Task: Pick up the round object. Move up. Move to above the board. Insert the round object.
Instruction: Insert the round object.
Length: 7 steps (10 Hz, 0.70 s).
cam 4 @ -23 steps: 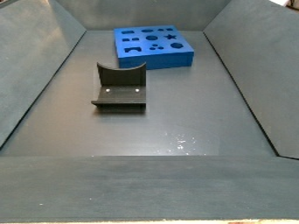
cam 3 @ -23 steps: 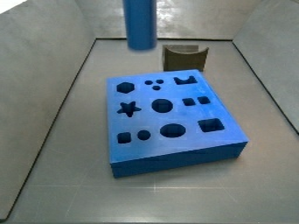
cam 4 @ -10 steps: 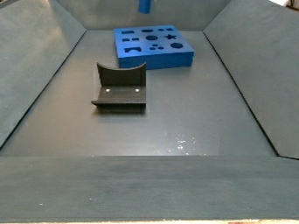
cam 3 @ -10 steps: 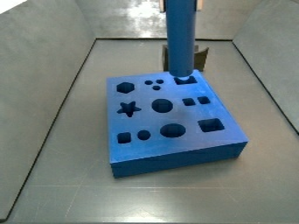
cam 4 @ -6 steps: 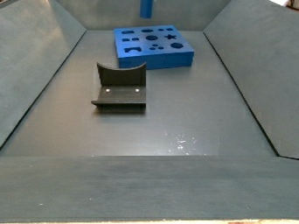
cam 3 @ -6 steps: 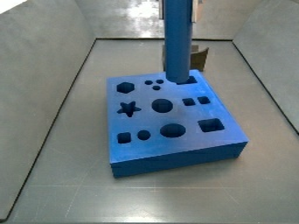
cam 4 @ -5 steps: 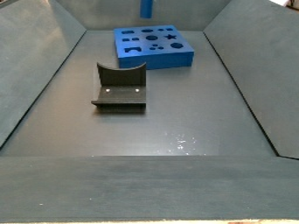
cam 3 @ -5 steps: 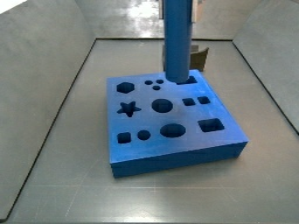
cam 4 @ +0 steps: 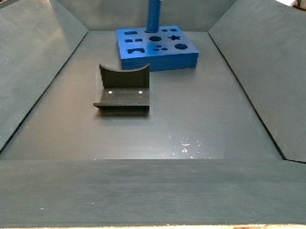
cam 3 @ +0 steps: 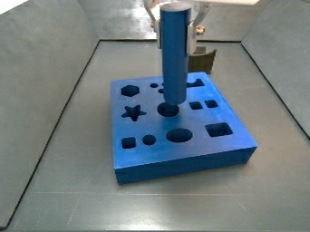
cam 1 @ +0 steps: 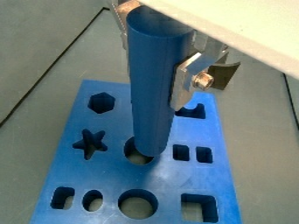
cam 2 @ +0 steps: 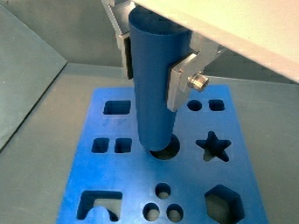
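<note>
The round object (cam 3: 173, 54) is a long blue peg, held upright in my gripper (cam 3: 180, 11), which is shut on its upper part. In both wrist views the silver fingers (cam 1: 188, 77) clamp the peg (cam 1: 153, 96) from two sides. The peg's lower end is just above the middle round hole of the board (cam 3: 182, 163), a thick blue block with shaped holes. In a wrist view the peg (cam 2: 156, 96) stands over the board (cam 2: 128, 171) with my gripper (cam 2: 153, 61) round it. In a side view the peg (cam 4: 155, 16) and board (cam 4: 162, 63) show.
The dark fixture (cam 4: 122, 89) stands on the grey floor in front of the board in a side view, and shows behind the peg as the fixture (cam 3: 208, 60). Sloping grey walls (cam 3: 49, 100) enclose the floor on all sides.
The peg has come down and moved from the board's back edge to just above its middle round hole. My gripper has dropped into a side view with it.
</note>
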Motion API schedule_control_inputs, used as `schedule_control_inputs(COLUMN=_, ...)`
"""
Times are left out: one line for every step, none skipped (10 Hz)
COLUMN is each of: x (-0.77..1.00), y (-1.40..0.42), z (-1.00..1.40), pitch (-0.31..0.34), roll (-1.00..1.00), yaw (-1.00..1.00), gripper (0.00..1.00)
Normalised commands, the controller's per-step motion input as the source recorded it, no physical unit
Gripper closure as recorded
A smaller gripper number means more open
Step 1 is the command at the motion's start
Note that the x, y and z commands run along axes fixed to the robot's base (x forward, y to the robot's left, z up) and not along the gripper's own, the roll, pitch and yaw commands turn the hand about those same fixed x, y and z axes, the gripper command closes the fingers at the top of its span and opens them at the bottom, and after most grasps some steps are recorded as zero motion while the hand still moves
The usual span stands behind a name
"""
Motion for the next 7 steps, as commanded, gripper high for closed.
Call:
schedule_control_inputs(x=-0.08, y=0.00, z=-0.45, pitch=0.017, roll=0.05, yaw=-0.02, gripper=1.00)
schedule_control_inputs(x=0.03, y=0.00, z=-0.03, pitch=0.000, roll=0.00, yaw=0.00, gripper=1.00)
schedule_control_inputs(x=0.15, y=-0.15, z=-0.23, pitch=0.054, roll=0.06, yaw=-0.12, gripper=1.00)
schedule_control_inputs(x=0.12, y=-0.02, z=0.00, pitch=0.097, roll=0.00, yaw=-0.12, gripper=1.00)
schedule_control_inputs(x=0.00, y=0.00, z=-0.04, pitch=0.006, roll=0.00, yaw=0.00, gripper=1.00)
schedule_control_inputs(x=0.11, y=0.00, z=-0.18, pitch=0.149, roll=0.04, yaw=-0.07, gripper=1.00)
schedule_control_inputs(x=0.37, y=0.10, z=-0.27, pitch=0.394, roll=0.07, yaw=-0.51, gripper=1.00)
